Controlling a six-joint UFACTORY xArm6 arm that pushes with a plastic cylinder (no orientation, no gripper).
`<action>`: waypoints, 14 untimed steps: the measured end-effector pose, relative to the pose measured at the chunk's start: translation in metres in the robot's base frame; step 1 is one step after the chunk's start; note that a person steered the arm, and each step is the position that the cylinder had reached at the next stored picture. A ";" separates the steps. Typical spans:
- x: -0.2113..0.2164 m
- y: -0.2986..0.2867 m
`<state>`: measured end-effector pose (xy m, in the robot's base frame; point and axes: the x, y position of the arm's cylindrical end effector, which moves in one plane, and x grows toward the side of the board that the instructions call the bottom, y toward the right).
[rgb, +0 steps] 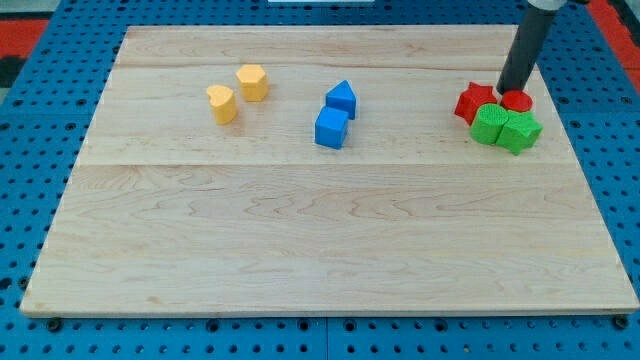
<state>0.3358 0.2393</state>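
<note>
The pale wooden board (330, 240) lies bare in front. Mid-board sit a blue cube (331, 128) and blue roofed block (341, 98), with two yellow blocks (221, 103) (252, 82) to the view's left. At the far right, my tip (511, 92), a bare rod with no claw to open or close, stands between the red star (473, 102) and red round block (517, 100), behind two green blocks (490, 125) (520, 131). So tightly packed, any nudge risks scattering several at once.

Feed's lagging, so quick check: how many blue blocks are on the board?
2, both near the board's middle, toward the view's top: a blue block with a peaked top, and a blue cube touching it just below. None looks hidden.
</note>
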 end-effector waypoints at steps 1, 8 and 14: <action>-0.022 0.013; -0.125 -0.158; -0.042 0.036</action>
<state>0.2936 0.2751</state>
